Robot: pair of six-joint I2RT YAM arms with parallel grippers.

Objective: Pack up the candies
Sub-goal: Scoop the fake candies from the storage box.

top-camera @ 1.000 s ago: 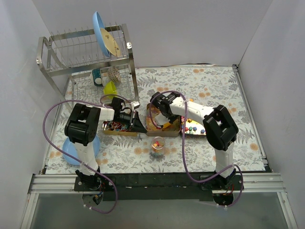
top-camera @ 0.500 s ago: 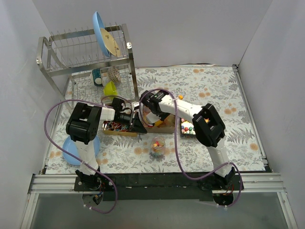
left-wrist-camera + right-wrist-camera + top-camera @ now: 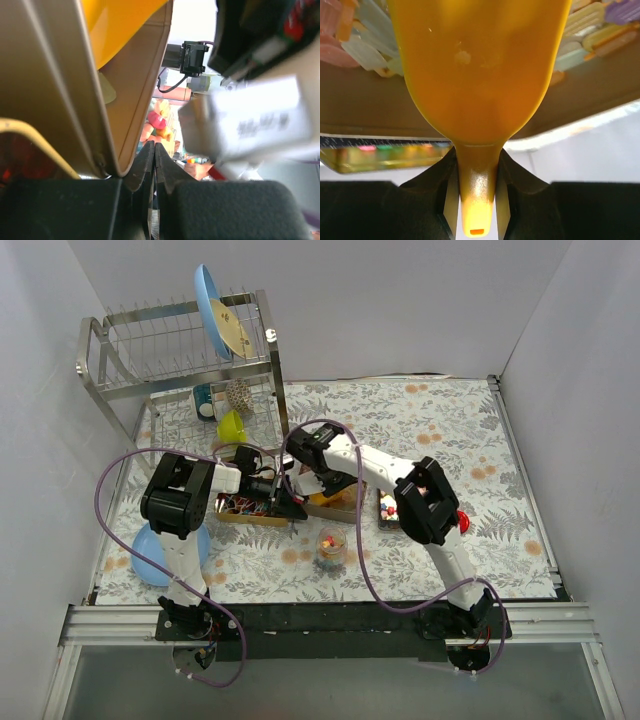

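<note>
Three trays lie in a row mid-table. The left tray (image 3: 238, 508) holds red-blue wrapped candies, the middle tray (image 3: 338, 504) pale orange-yellow pieces (image 3: 360, 47), and the right tray (image 3: 388, 510) multicoloured nuggets. A small glass jar (image 3: 328, 545) with a few candies stands in front of them. My right gripper (image 3: 306, 478) (image 3: 476, 172) is shut on the handle of the orange scoop (image 3: 480, 65), whose bowl is over the middle tray's left end. My left gripper (image 3: 288, 504) (image 3: 154, 150) is shut with nothing between its jaws. It sits right beside the tan tray wall (image 3: 135, 95).
A steel dish rack (image 3: 185, 360) with a blue plate, a cup and a yellow funnel stands at the back left. A round red lid (image 3: 463, 522) lies right of the trays. Another blue plate (image 3: 148, 558) sits by the left arm's base. Purple cables loop over both arms.
My right arm has swung left with the scoop, from the middle tray's centre toward its left end, uncovering the red lid. The left arm has hardly moved.
</note>
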